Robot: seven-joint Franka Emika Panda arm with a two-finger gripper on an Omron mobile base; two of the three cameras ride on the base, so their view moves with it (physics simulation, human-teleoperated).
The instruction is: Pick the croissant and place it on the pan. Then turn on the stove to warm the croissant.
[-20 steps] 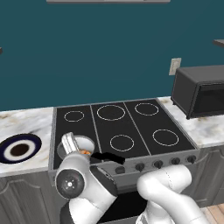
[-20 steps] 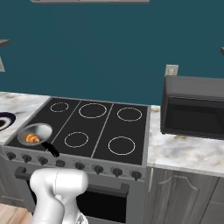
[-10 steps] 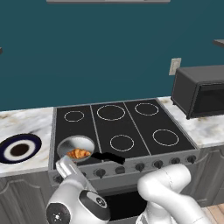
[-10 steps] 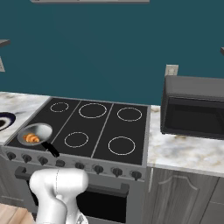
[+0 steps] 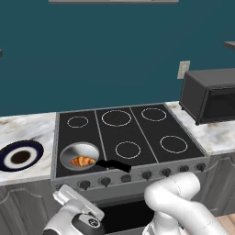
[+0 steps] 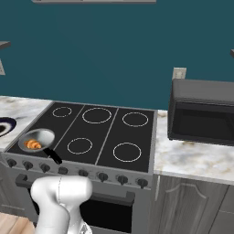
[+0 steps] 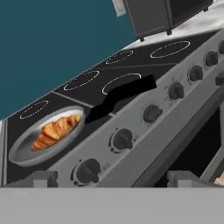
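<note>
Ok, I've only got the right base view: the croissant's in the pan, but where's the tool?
Observer: Low in front of the stove. The hand view looks up along the knob row, with the tool below it.
Operator: Open or shut?
Observer: Open, with nothing between its tips.
Operator: Is it touching a knob?
Observer: No. The leftmost knob sits apart from both tips.

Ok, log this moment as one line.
croissant: in pan | stove: knobs untouched | gripper: open, facing knobs
</note>
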